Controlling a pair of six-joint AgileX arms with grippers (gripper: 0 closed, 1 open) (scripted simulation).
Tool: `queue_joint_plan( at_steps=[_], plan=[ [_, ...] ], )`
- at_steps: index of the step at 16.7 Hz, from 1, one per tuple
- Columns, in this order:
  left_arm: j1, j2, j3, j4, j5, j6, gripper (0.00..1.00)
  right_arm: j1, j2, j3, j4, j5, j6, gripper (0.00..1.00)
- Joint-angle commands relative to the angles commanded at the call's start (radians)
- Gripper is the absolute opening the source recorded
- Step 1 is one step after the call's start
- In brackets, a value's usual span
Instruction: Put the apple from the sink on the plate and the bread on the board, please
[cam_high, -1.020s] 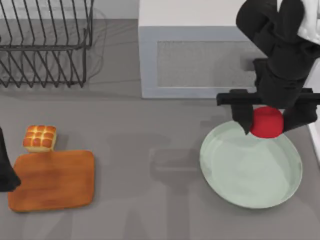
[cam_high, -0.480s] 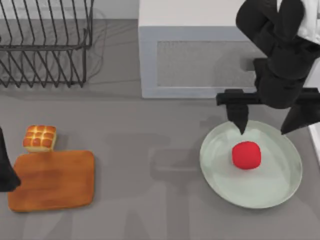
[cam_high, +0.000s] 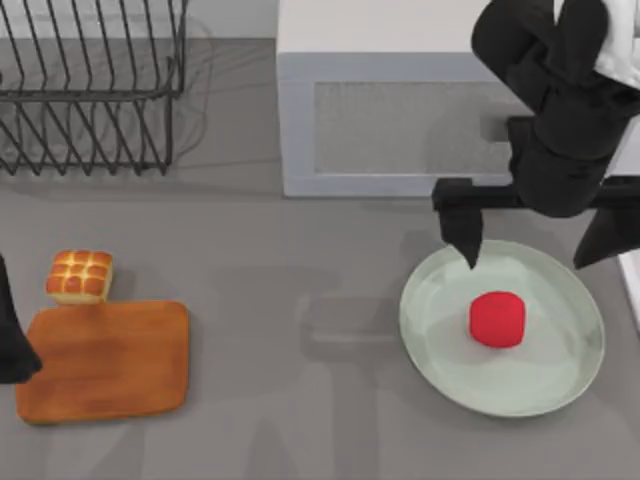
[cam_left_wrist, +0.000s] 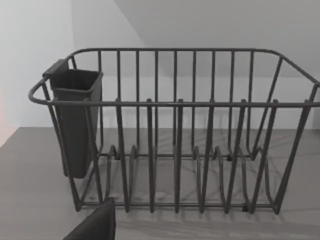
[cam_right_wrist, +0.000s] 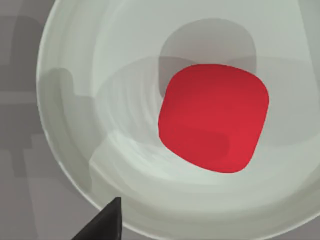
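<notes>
resting on the plate (cam_high: 430, 330), a little right of its middle, the apple (cam_high: 497, 319) is done with: the right jaws (cam_high: 530, 245) hang spread wide over the plate's far edge, holding nothing, one finger tip over the rim and the other out past the plate's right side, and the right wrist view looks straight down on the fruit lying free in the dish. what counts now is the other side of the bench (cam_high: 300, 300). the bread (cam_high: 79, 276) sits on the bare surface just beyond the board (cam_high: 105, 360), at its far-left corner, close to the edge or just touching it, not on it. the left arm (cam_high: 12, 340) shows at the top view's left edge, alongside the board and close to the bun, while the right arm is well apart from both, so in my judgement the bread is the left arm's to fetch. its wrist camera faces the wire dish rack (cam_left_wrist: 175, 150) at the far left of the bench, and i cannot tell how the left jaws stand. the carry itself should be short: from the bun toward the near side, onto the wood. the bun is square, so no axis favours the grip
</notes>
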Motion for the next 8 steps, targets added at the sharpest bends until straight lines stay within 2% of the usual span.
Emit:
queue_joint_plan(
  at_steps=[4,8],
  plan=[
    [0.0,0.0,0.0,0.0,0.0,0.0,1.0,-0.009,-0.031,-0.023,0.02,0.0,-0.008,1.0],
    [0.0,0.0,0.0,0.0,0.0,0.0,1.0,-0.055,-0.22,-0.17,0.14,0.0,-0.055,1.0]
  ],
)
